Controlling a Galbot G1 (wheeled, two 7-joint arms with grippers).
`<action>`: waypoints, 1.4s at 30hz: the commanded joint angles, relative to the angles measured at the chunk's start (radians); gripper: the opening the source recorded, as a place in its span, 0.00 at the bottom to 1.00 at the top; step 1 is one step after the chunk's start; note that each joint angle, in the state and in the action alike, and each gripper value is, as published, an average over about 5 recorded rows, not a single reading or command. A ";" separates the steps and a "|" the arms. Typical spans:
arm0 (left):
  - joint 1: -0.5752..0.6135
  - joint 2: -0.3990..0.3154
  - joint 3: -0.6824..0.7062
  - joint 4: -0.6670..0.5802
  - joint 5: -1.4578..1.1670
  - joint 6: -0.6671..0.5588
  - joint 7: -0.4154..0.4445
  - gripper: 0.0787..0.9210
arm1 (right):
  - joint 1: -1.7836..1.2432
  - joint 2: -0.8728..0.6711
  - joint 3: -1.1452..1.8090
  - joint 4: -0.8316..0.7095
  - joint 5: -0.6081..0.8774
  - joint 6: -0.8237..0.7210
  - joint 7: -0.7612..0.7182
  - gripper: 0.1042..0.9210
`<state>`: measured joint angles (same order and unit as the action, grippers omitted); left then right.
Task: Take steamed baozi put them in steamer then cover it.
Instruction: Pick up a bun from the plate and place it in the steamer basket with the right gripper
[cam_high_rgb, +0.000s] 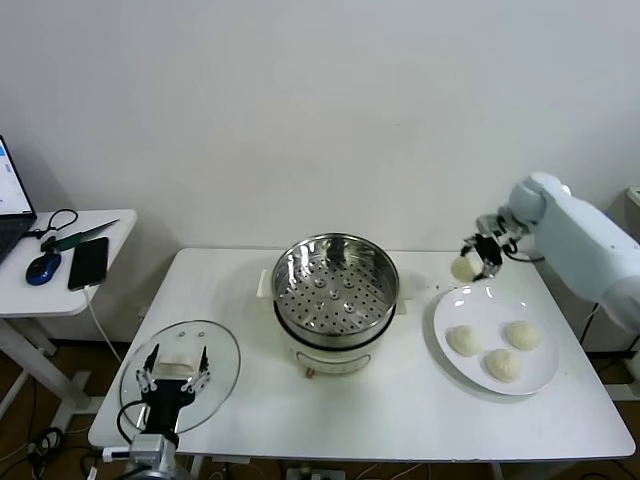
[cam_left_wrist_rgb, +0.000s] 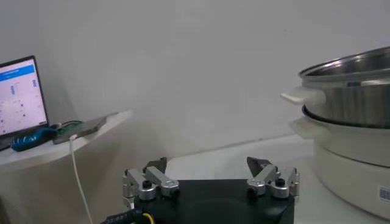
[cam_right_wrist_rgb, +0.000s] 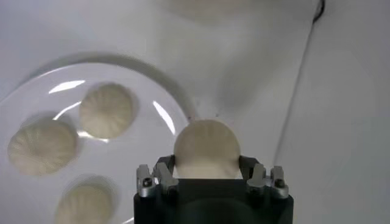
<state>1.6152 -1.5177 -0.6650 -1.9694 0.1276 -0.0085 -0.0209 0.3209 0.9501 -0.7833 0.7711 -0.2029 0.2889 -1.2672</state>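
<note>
The steel steamer (cam_high_rgb: 335, 285) stands at the table's middle, its perforated tray bare. My right gripper (cam_high_rgb: 470, 262) is shut on one cream-white baozi (cam_high_rgb: 463, 268), held above the table just past the far left rim of the white plate (cam_high_rgb: 455, 355). In the right wrist view the baozi (cam_right_wrist_rgb: 206, 149) sits between the fingers (cam_right_wrist_rgb: 163, 170). Three baozi (cam_high_rgb: 463, 340) (cam_high_rgb: 522, 334) (cam_high_rgb: 503, 364) lie on the plate. The glass cover (cam_high_rgb: 222, 365) lies flat at the table's front left. My left gripper (cam_high_rgb: 172, 372) is open above the cover's cream handle; it also shows open in the left wrist view (cam_left_wrist_rgb: 210, 173).
A side table (cam_high_rgb: 110, 240) at the left carries a phone (cam_high_rgb: 88, 262), a blue mouse (cam_high_rgb: 43, 267) and a laptop (cam_high_rgb: 10, 205). A wall stands close behind the table. The steamer's pot and white handle show in the left wrist view (cam_left_wrist_rgb: 350, 91).
</note>
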 joint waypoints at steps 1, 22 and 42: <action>0.005 0.001 0.001 0.000 -0.001 0.000 0.002 0.88 | 0.259 0.079 -0.198 0.159 0.141 0.064 -0.031 0.71; 0.004 0.013 -0.009 -0.009 -0.039 0.025 -0.012 0.88 | 0.113 0.318 -0.259 0.340 -0.420 0.378 0.113 0.71; 0.001 0.018 -0.020 0.009 -0.046 0.028 -0.016 0.88 | -0.031 0.440 -0.204 0.141 -0.543 0.416 0.178 0.71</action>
<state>1.6157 -1.5000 -0.6845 -1.9627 0.0831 0.0197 -0.0362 0.3341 1.3450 -0.9973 0.9651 -0.6821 0.6803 -1.1101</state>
